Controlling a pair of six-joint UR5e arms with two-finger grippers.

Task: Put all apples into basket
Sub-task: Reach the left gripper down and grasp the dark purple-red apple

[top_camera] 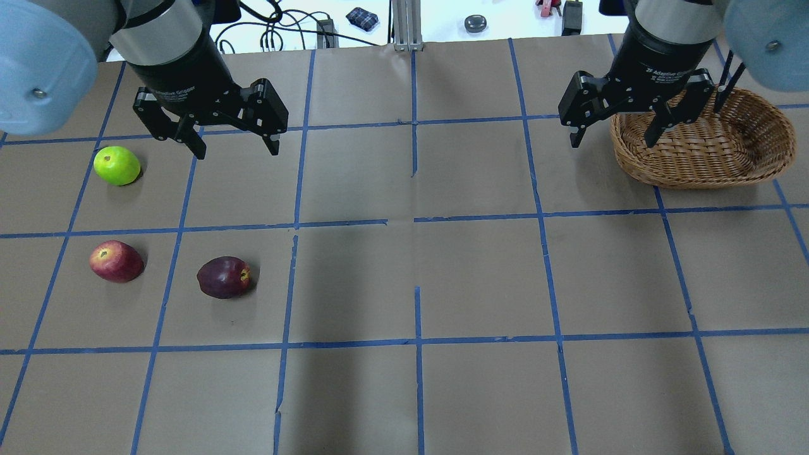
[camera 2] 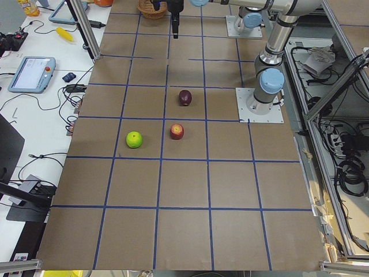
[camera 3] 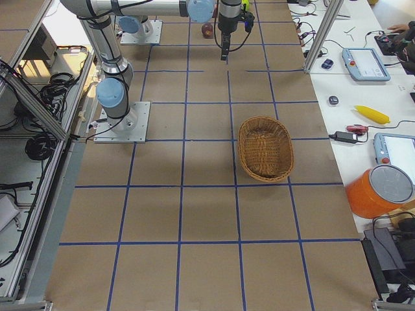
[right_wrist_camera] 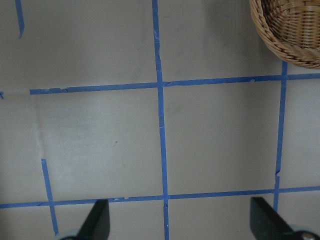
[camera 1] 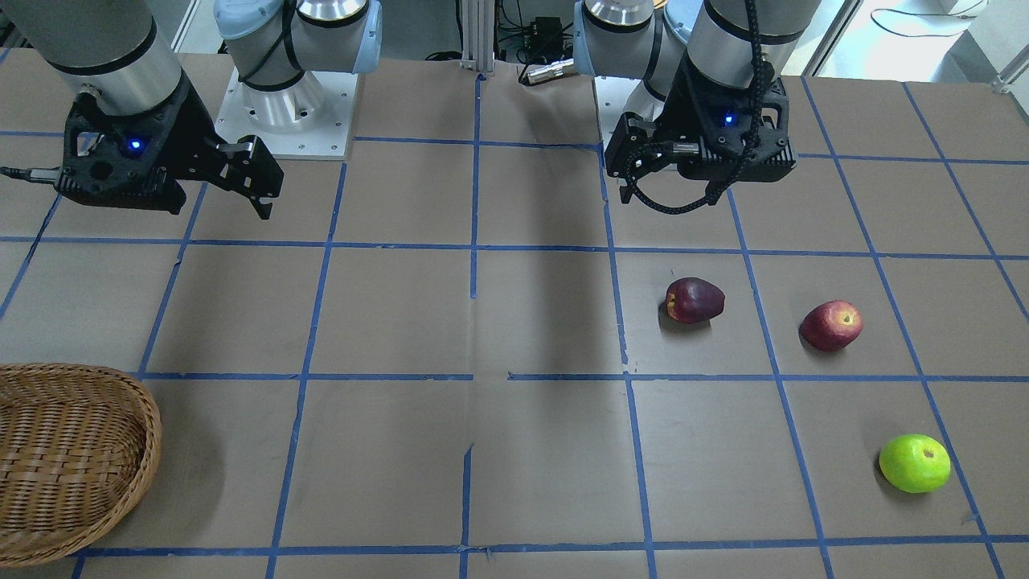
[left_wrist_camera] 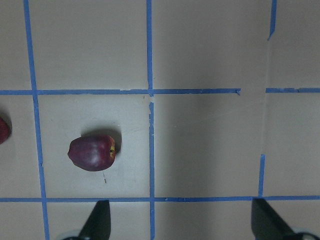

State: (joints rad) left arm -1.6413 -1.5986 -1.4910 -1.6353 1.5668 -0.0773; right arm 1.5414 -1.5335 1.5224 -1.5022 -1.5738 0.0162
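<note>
On the left of the brown, blue-taped surface (top_camera: 417,284) lie a round lime-green apple (top_camera: 117,165), a red yellow-flecked apple (top_camera: 115,261) and a dark maroon apple (top_camera: 223,277), all apart. The left tool (top_camera: 237,151) hovers nearby, fingers spread. The right tool (top_camera: 612,142), likewise spread, hangs near the oval woven brown wicker basket (top_camera: 695,165).

The bench (top_camera: 480,278) is covered in brown paper, and blue tape lines (top_camera: 474,217) make big squares on it. Beside it stands a white table (camera 3: 389,97) with a screen (camera 3: 365,63), a yellow thing (camera 3: 373,114) and an orange tub (camera 3: 364,197).
</note>
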